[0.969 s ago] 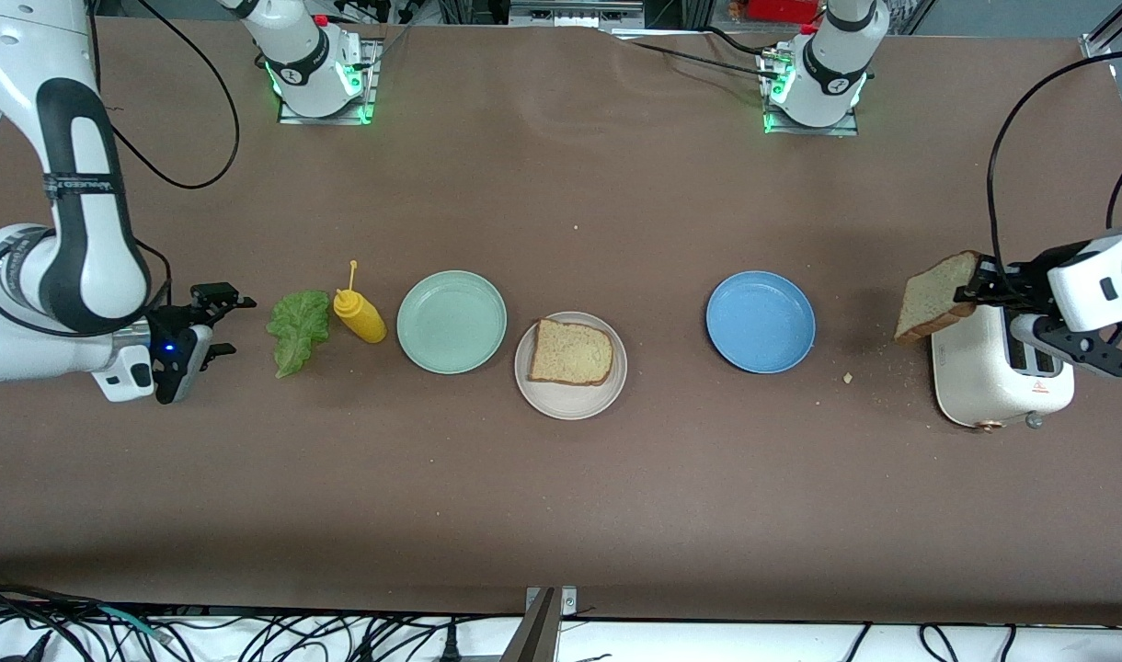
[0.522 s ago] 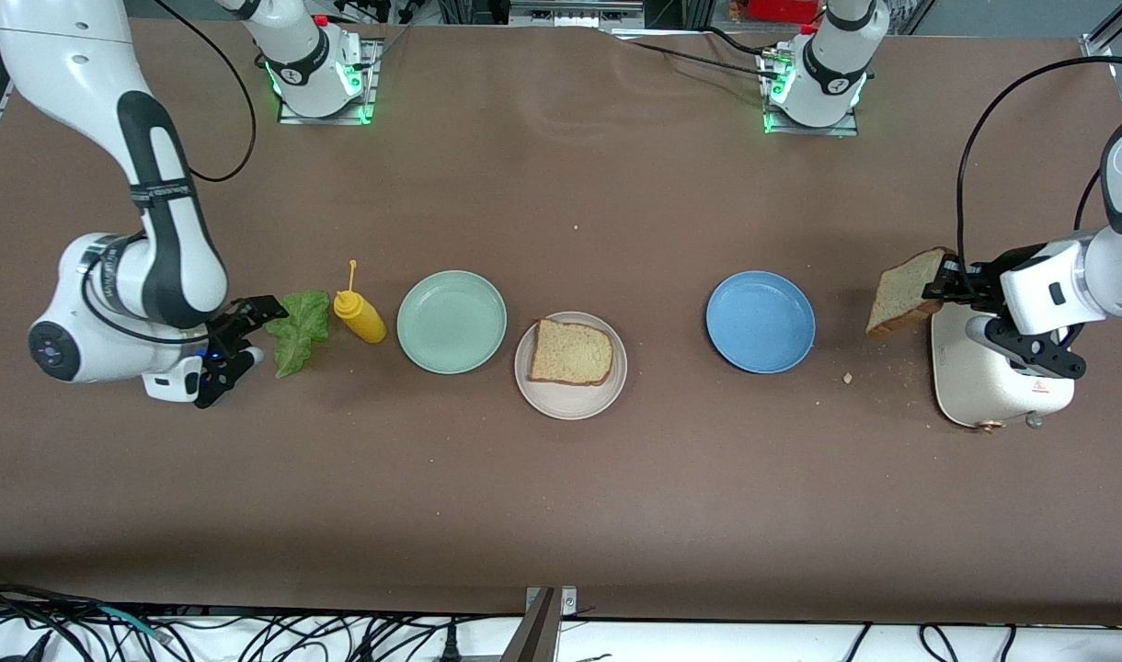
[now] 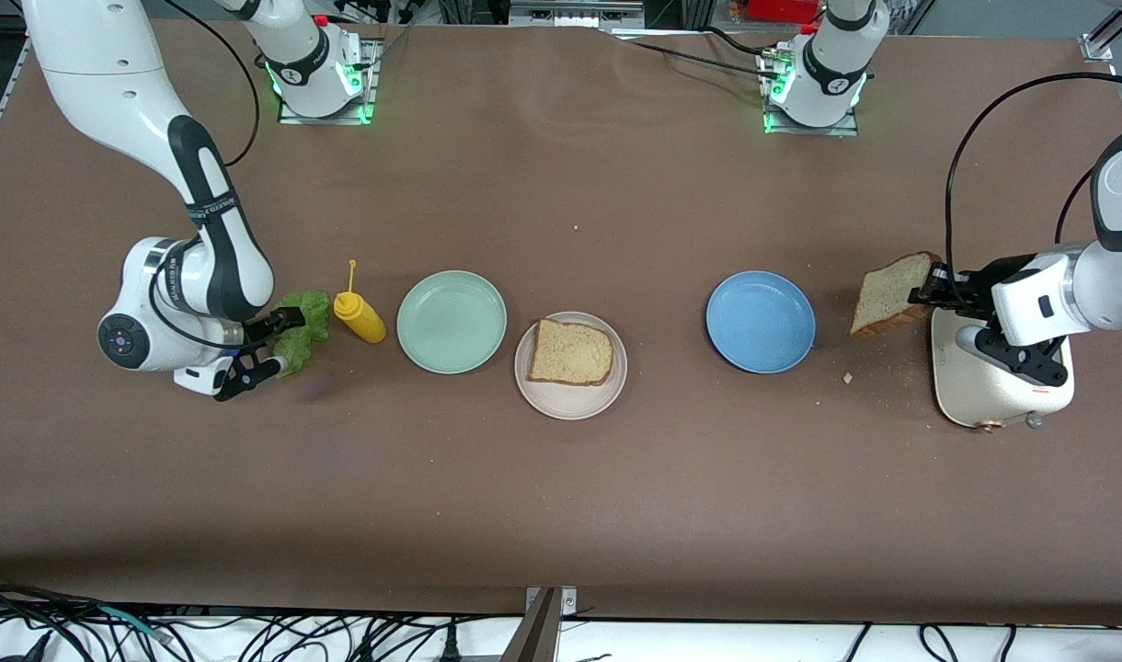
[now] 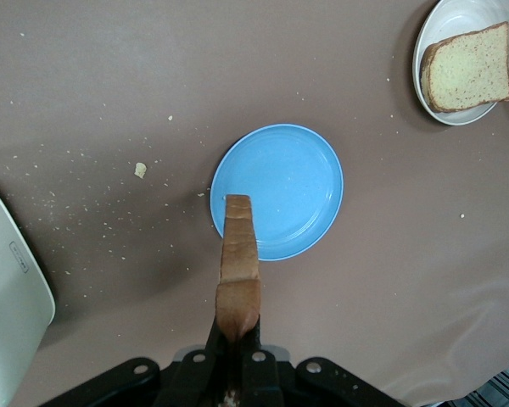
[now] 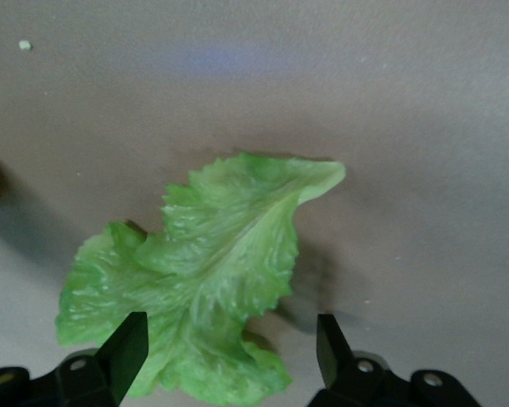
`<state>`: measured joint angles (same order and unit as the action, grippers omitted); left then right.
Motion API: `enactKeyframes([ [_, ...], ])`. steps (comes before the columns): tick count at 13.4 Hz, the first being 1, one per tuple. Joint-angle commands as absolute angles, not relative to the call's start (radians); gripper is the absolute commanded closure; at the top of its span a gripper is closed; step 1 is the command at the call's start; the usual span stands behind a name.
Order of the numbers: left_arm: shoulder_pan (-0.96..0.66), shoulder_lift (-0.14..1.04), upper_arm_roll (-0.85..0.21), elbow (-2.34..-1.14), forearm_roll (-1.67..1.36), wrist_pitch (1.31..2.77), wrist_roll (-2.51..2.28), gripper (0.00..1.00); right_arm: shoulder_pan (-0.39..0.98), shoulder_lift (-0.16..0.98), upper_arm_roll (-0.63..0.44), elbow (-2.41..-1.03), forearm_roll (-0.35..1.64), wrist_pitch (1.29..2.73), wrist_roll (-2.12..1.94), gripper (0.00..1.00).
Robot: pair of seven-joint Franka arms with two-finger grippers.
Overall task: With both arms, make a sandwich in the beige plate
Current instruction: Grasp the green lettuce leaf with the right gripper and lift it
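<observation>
Step in hand: the right arm is set over the lettuce leaf (image 3: 302, 324) to pick it up, while the left arm carries the top bread slice (image 3: 886, 294) from the toaster (image 3: 993, 391).
Right tool (image 3: 269, 345): fingers spread wide either side of the leaf's end toward the right arm's end of the surface (image 3: 561, 515), holding nothing yet.
Left tool (image 3: 931, 287): clamped shut on one edge of the carried slice, in the air over the surface between toaster and blue plate (image 3: 761, 322).
Lettuce leaf: flat on the surface beside the yellow squeeze bottle (image 3: 360, 313); its long axis seems to run roughly toward and away from the front camera, partly hidden there by the tool.
Carried slice: held on edge, tilted, its free end pointing toward the blue plate.
Beige plate (image 3: 570, 397): just beside the mint green plate (image 3: 452, 322), nearer the camera, with the base bread slice (image 3: 570, 353) lying flat in it.
Next move, as judged: the right tool should drop, close on the leaf and bring it onto the base slice; the left slice must wait, then go down flat on top.
</observation>
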<state>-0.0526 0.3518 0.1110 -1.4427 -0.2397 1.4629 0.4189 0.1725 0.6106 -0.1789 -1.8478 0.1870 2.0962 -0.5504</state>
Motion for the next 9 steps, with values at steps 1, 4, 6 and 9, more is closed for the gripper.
enactKeyframes([
  [1,-0.054,0.362,0.117,-1.424,-0.270,1.445,0.413,1.00,0.183,0.591,-0.179,-1.870,0.167,2.100,-0.485,0.68],
  [4,-0.054,0.370,0.117,-1.424,-0.296,1.445,0.411,1.00,0.189,0.591,-0.179,-1.862,0.167,2.088,-0.483,1.00],
  [6,-0.054,0.373,0.118,-1.424,-0.321,1.443,0.410,1.00,0.189,0.591,-0.179,-1.853,0.169,2.077,-0.483,1.00],
  [9,-0.052,0.374,0.117,-1.424,-0.322,1.443,0.390,1.00,0.186,0.572,-0.186,-1.816,0.169,2.025,-0.485,1.00],
])
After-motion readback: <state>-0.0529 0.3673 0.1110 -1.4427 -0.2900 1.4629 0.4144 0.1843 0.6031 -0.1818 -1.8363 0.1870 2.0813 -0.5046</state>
